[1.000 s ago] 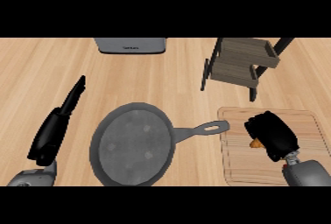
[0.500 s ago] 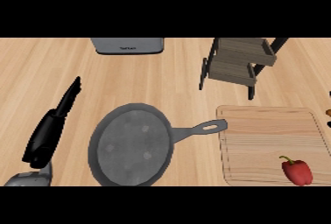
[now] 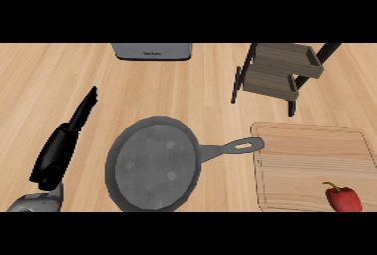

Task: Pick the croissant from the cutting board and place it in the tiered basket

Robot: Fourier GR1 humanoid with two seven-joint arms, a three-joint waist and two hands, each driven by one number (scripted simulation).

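The wooden cutting board point(image 3: 309, 154) lies at the right, and no croissant shows on it or anywhere else in the head view. The tiered basket point(image 3: 283, 69), wooden trays on a dark frame, stands at the upper right, and nothing shows in its trays. My left hand point(image 3: 63, 144) rests at the left with its fingers straight, pointing up the counter and holding nothing. My right hand is out of view.
A red bell pepper point(image 3: 343, 198) sits on the board's near right corner. A dark round pan point(image 3: 154, 164) lies in the middle, its handle pointing toward the board. A grey appliance point(image 3: 151, 50) stands at the back edge.
One second ago my right hand was curled on the croissant over the board. It then left past the right edge, and hand and croissant are now out of view, uncovering the red pepper.
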